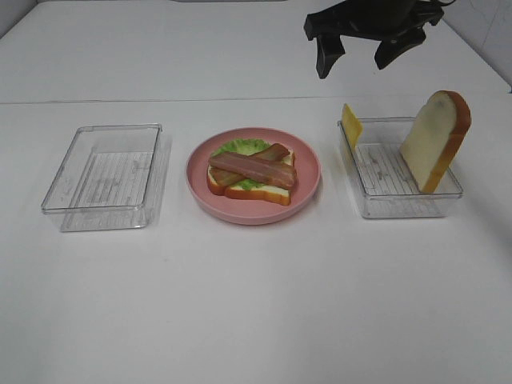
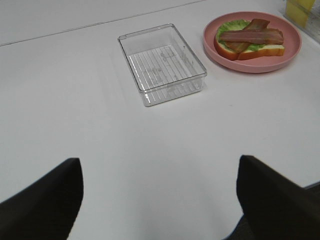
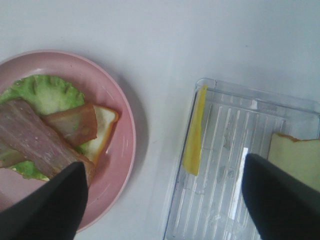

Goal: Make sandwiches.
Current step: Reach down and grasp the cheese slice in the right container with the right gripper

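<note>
Cheese slice (image 1: 350, 126) looks thin, stiff, light; pinch its raised edge. Left pincer (image 2: 159, 170) and right pincer (image 1: 354, 66) gape empty.

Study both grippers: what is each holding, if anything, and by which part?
Nothing is held. The left gripper and the right gripper both have open, empty jaws; the cheese and spare bread slice stand untouched in the tray.

white table (image 1: 256, 312) | on it: left clear tray (image 1: 96, 218), pink plate (image 1: 308, 172), right clear tray (image 1: 404, 206)
</note>
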Robot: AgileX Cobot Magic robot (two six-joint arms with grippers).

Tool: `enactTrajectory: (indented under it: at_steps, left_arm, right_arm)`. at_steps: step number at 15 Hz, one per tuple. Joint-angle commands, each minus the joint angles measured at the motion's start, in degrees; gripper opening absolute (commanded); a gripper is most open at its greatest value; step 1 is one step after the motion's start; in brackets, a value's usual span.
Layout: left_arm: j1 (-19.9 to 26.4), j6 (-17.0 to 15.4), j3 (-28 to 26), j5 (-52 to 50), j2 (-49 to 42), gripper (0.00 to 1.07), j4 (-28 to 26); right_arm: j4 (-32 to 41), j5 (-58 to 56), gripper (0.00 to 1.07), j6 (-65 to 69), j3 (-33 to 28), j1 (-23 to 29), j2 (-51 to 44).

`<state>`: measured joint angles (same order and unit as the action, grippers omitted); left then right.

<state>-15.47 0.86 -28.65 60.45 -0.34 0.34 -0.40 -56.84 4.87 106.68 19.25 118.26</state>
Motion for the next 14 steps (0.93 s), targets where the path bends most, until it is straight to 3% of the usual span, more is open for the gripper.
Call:
enactTrajectory:
  at_steps: [1, 9, 14]
  left_arm:
    - [0.11, 0.00, 0.11, -0.57, -1.32, 0.80, -0.34]
    - [0.11, 0.00, 0.11, -0.57, -1.32, 0.80, -0.34]
    - [0.11, 0.00, 0.11, -0.57, -1.32, 0.80, -0.34]
  right_arm:
    - [-0.69, -2.12, 0.72, 0.52, 1.60, 0.00, 2.69]
    - [-4.01, -0.29, 0.70, 0.52, 1.66, -0.06, 8.88]
    - [-3.67, 1.26, 0.63, 0.52, 1.66, -0.63, 10.14]
